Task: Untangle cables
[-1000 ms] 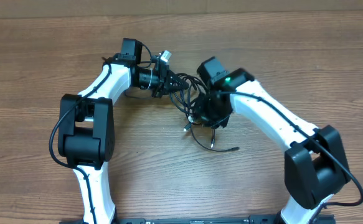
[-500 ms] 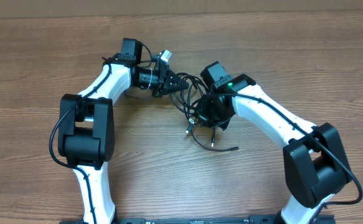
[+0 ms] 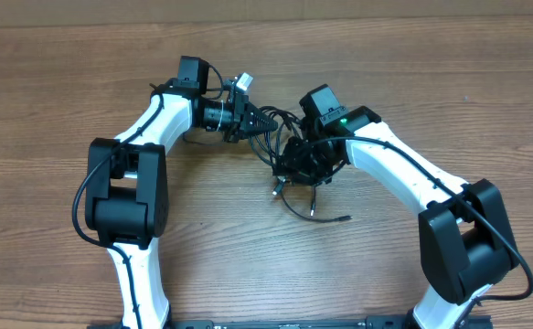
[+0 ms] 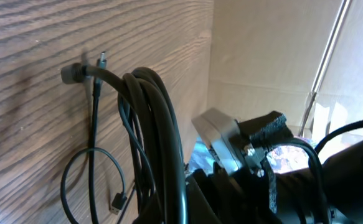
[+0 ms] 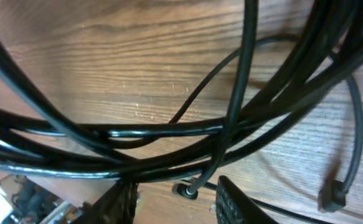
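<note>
Between left pincer and right pincer sits one tangle of cables.

1. Robot lab or test bench.
2. Two white-and-black arms sit at one edge of a wood-grain table.
3. Plain tan board behind; cables tangled between the arms.
</note>
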Motion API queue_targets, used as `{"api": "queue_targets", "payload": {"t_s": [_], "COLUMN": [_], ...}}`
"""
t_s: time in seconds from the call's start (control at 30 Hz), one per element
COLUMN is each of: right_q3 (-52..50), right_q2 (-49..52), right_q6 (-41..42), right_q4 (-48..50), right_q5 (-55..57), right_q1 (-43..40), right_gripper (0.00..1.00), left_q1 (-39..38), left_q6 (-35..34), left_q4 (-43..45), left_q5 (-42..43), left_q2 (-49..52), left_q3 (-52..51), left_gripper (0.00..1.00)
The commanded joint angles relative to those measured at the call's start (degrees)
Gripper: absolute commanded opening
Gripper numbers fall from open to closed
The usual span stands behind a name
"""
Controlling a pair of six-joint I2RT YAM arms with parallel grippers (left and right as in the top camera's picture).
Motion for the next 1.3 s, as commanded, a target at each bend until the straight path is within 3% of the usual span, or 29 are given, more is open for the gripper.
{"api": "queue_targets", "payload": {"t_s": [0.0,0.17,0.47,0.57,0.67,1.13,1.17,1.2,1.27], "right_q3": [0.0,0.0,0.0,0.0,0.0,0.0,0.0,0.0,0.0], "right_q2": [-0.3,-0.3,-0.3,-0.3,-0.3,-0.3,-0.3,-0.3,-0.4], "right_q6": [5.2,5.3,5.3,5.3,5.3,5.3,5.3,5.3,5.0], "right_q4": [0.5,0.2,0.5,0.7,0.6,2.1,2.2,2.1,1.6], "right_q5": [6.0,9.4,14.0,14.0,14.0,16.6,16.6,16.6,16.5], "right_q1": [0.1,0.9,0.9,0.9,0.9,0.9,0.9,0.9,0.9], "right_gripper": [0.26,0.15,0.2,0.2,0.13,0.15,0.14,0.04,0.04], "left_q1": [0.0,0.0,0.0,0.0,0.0,0.0,0.0,0.0,0.0], "left_q6": [1.6,1.6,1.6,1.6,1.6,1.6,1.6,1.6,1.6], "left_q4": [0.0,0.0,-0.2,-0.3,-0.2,-1.6,-1.6,-1.6,-1.6], "left_q5": [4.2,4.3,5.7,5.7,6.8,7.2,7.2,7.2,7.2], "left_q2": [-0.2,-0.2,-0.2,-0.2,-0.2,-0.2,-0.2,-0.2,-0.2], "left_q3": [1.3,1.3,1.3,1.3,1.3,1.3,1.3,1.3,1.3], "left_gripper": [0.04,0.04,0.04,0.04,0.04,0.04,0.04,0.04,0.04]}}
